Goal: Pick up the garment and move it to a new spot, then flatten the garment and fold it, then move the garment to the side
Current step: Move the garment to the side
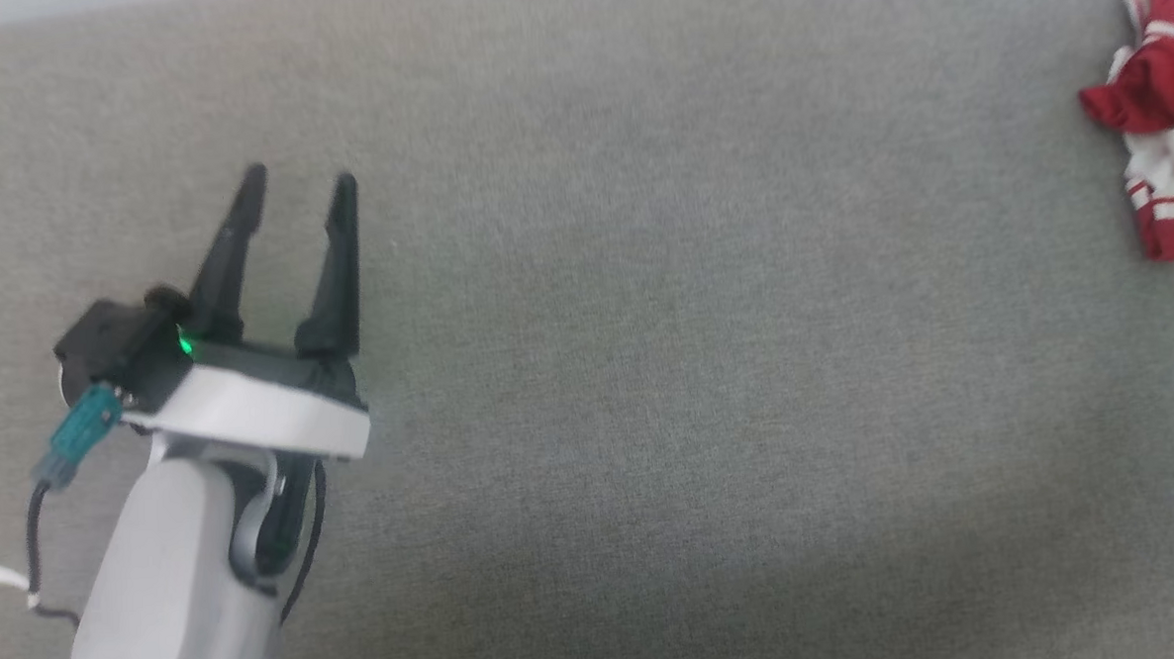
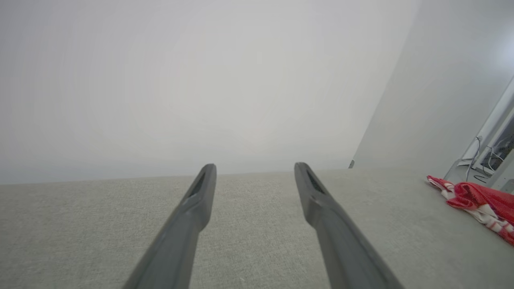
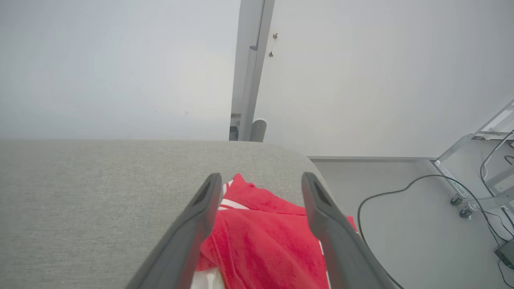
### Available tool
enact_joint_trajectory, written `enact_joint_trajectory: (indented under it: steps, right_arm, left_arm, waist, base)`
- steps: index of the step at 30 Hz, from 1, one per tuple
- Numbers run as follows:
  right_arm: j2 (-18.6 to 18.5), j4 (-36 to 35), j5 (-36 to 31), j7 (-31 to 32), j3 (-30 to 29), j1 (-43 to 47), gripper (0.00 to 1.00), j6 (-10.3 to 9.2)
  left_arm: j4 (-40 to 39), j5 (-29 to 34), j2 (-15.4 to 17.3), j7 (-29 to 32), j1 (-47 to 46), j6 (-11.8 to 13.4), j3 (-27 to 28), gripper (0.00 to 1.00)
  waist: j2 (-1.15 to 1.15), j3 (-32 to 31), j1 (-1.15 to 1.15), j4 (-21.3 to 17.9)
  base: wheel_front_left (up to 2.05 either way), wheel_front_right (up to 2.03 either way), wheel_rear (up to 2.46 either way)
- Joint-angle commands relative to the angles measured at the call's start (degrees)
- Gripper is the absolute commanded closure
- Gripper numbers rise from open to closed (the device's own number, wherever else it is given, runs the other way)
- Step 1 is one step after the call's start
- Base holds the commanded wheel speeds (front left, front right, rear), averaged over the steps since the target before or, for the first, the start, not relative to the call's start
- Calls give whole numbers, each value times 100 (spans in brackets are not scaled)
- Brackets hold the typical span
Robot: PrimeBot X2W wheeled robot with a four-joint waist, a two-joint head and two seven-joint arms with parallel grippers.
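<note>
**K:** Which step were we on at that frame?

**M:** My read was one end of the job or the other. The garment (image 1: 1156, 97) lay bunched at the far right end of the grey worktop (image 1: 646, 317), close to its rounded corner. Red body on top, white striped trim showing underneath. It wasn't spread flat, and I couldn't tell a loose fold from a crumple.

**K:** End effectors?

**M:** Right end effector (image 3: 261, 176) sat directly over the garment, fingers spread wide, red cloth showing in the gap. Nothing was pinched. The fingers were well above the cloth. Left end effector (image 1: 300, 176) was also spread and empty, over bare worktop, well apart from the garment.

**K:** So the next move?

**M:** If it was the pick, the right needed to drop into the bunch, close on a thick part of the cloth, lift, and carry it left onto open worktop with room to flatten. The left would have to come across for the spreading. If it was the final set-aside, the right just had to stay clear of the cloth.

**K:** Risk?

**M:** Floor (image 3: 401, 224) was just past that corner. A drag toward the edge could have tipped the cloth off.

**K:** Containers?

**M:** None in play. The garment lay straight on the worktop.
</note>
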Motion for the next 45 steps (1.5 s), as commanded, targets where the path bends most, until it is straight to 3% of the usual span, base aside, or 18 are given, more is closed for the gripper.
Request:
enact_joint_trajectory:
  steps: [1,14,21,32,45]
  right_arm:
    - [60,-54,19,-169,45,131,0,-9]
    - [655,-659,106,-690,35,1410,0,-9]
    - [873,-1520,-419,-692,-699,2297,0,-9]
    - [1537,-2776,-1456,-693,-1863,3746,0,-9]
    - [2100,-3566,-1913,-695,-2363,4861,0,-9]
  left_arm:
    - [-58,-12,63,-22,141,-10,81,0]
    - [-173,305,130,-22,1275,-10,831,0]
    - [-296,329,134,-22,1894,-10,1285,0]
    - [-368,169,105,-22,2560,-10,1705,0]
    - [-315,122,114,-22,2910,-10,1841,0]
  waist:
    - [0,-213,0,39]
    - [0,-1007,0,232]
    - [0,-1324,0,309]
    - [0,-1658,0,391]
    - [0,-1854,0,495]
  base:
    - [0,0,0]
    - [0,0,0]
    - [0,0,0]
    - [0,0,0]
    - [0,0,0]
